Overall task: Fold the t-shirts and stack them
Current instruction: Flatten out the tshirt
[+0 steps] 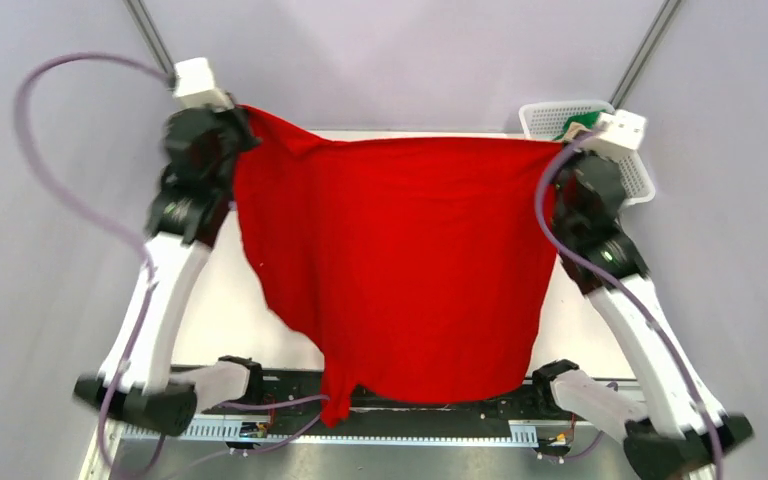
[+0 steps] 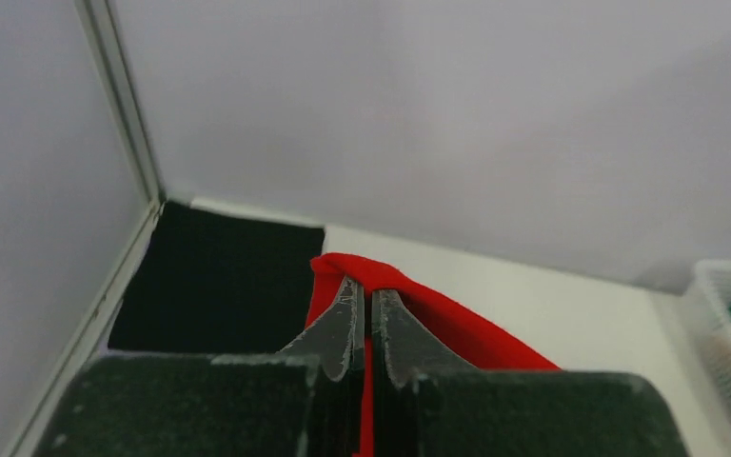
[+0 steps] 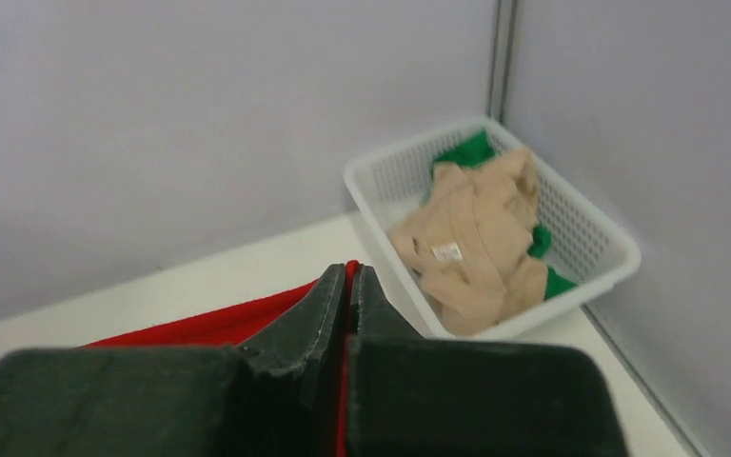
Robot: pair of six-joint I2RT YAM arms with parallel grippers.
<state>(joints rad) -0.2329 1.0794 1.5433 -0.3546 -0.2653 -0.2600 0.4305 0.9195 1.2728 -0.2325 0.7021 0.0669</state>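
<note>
The red t-shirt [image 1: 400,260] hangs spread in the air between both arms, its lower edge draped over the near table edge. My left gripper [image 1: 240,118] is shut on its top left corner; in the left wrist view [image 2: 366,295] red cloth [image 2: 457,328] shows between and past the fingers. My right gripper [image 1: 558,145] is shut on the top right corner; in the right wrist view [image 3: 352,276] red cloth [image 3: 200,324] runs off to the left. The beige t-shirt [image 3: 471,243] lies crumpled on the green t-shirt [image 3: 466,152] in the basket. A black t-shirt [image 2: 219,281] lies flat at the far left.
The white lattice basket [image 1: 560,115] stands at the far right corner of the table, next to the right gripper; its rim [image 3: 533,319] shows in the right wrist view. Grey walls and metal posts [image 2: 124,105] close in the back and sides.
</note>
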